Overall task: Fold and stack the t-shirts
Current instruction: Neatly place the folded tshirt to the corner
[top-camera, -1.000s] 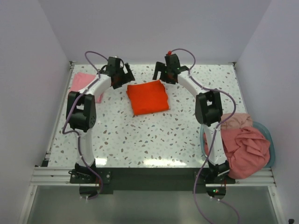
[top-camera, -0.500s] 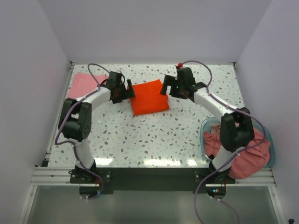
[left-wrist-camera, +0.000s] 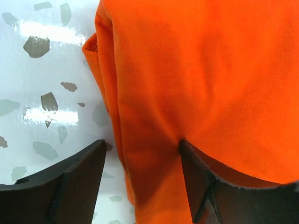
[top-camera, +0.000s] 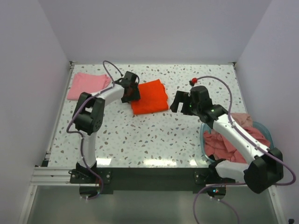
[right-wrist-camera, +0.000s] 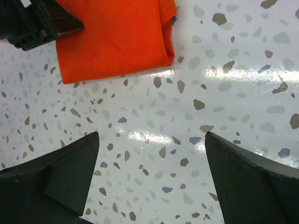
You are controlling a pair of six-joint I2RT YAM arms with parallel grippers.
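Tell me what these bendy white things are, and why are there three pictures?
They are two robot arms bolted to a speckled table. The big picture looks down from above; the other two come from little cameras on each arm's wrist. The left hand is open around the edge of a folded orange shirt, not squeezing it yet. The right hand is open over bare table, holding nothing. A folded pink shirt lies in the far left corner, and more pink shirts are piled in a teal tub.
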